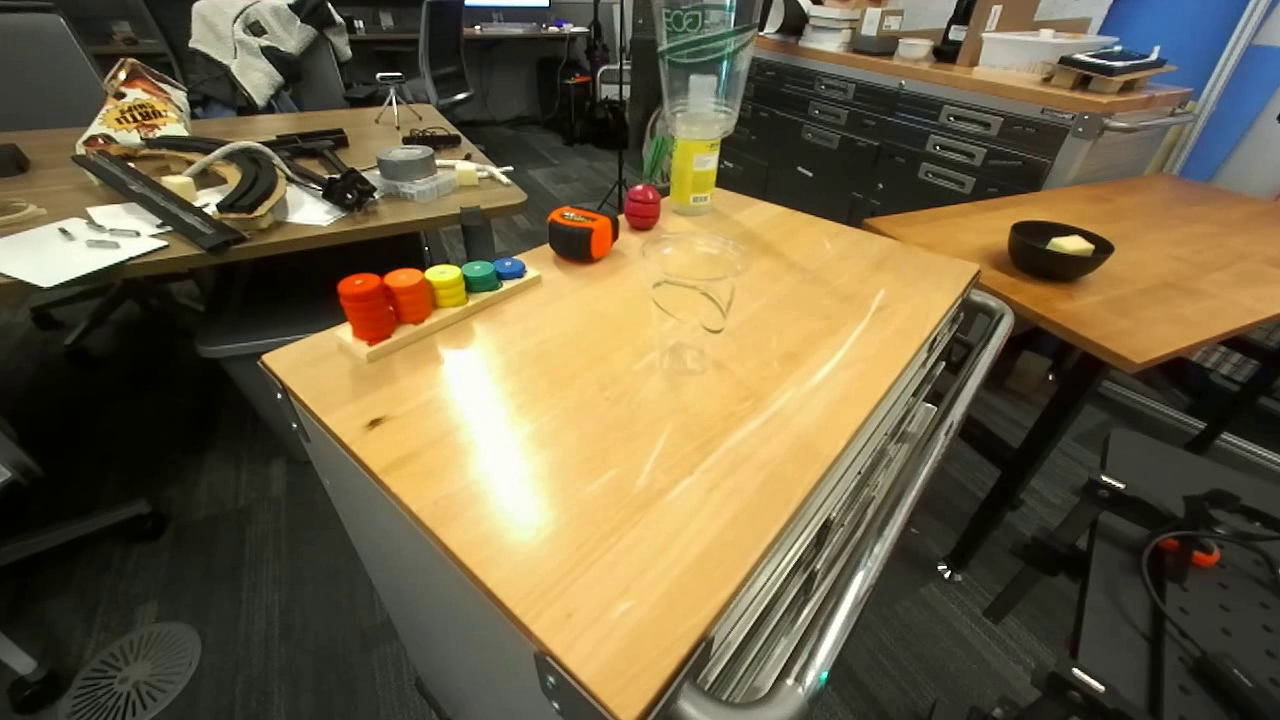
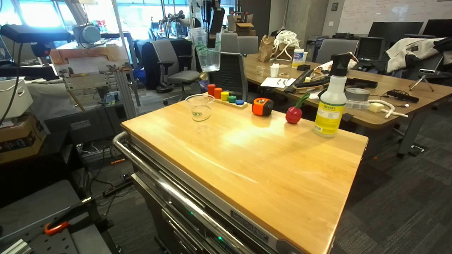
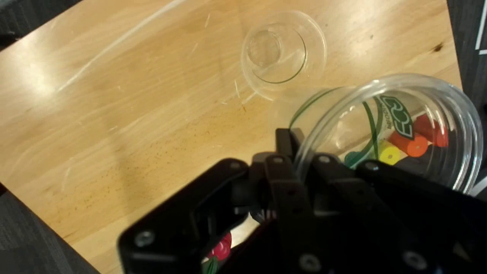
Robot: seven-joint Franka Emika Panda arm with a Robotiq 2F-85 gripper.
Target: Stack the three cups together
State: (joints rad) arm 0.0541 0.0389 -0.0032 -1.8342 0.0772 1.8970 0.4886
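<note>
Wrist view: the pincer (image 3: 291, 145) grips at least one clear cup (image 3: 397, 118), another cup (image 3: 283, 55) upright on the tabletop (image 3: 148, 125).

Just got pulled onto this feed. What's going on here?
The gripper holds a clear cup by its wall at the rim, up in the air; whether another is nested in it, I cannot tell. A separate cup stands upright on the wooden tabletop, so the stack is not finished.
</note>
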